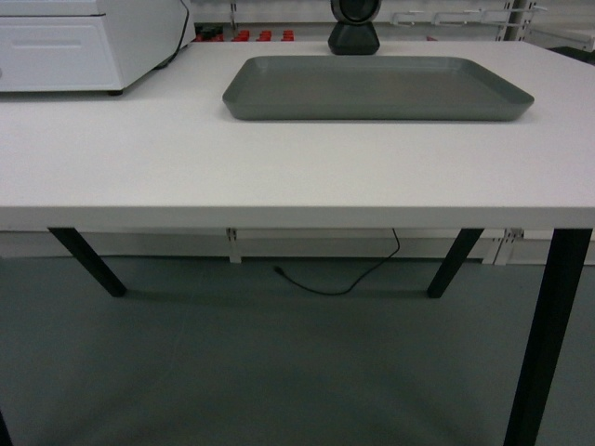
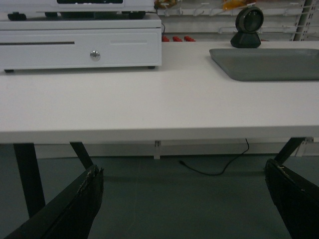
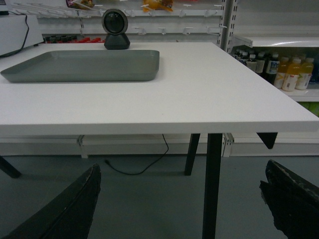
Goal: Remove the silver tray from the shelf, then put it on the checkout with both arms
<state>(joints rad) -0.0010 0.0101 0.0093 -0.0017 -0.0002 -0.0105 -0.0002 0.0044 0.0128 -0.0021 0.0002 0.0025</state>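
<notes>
Dim, even overhead light; greenish cast, fine grain, soft focus in all views. Smooth white counter top point(image 1: 279, 167) brightest, no glare. Grey floor point(image 1: 279, 372) beneath lies in shadow.

A matt grey-silver finish is shown by the silver tray point(image 1: 376, 90); the white bench point(image 1: 279, 167) is smooth, its legs point(image 1: 548, 334) matt black.

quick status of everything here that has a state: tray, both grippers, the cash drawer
silver tray: flat on the checkout, empty, not held
left gripper: open, below the counter edge, holding nothing
right gripper: open, below the counter edge, holding nothing
cash drawer: closed
loose cable: lying on the floor, end unplugged
</notes>
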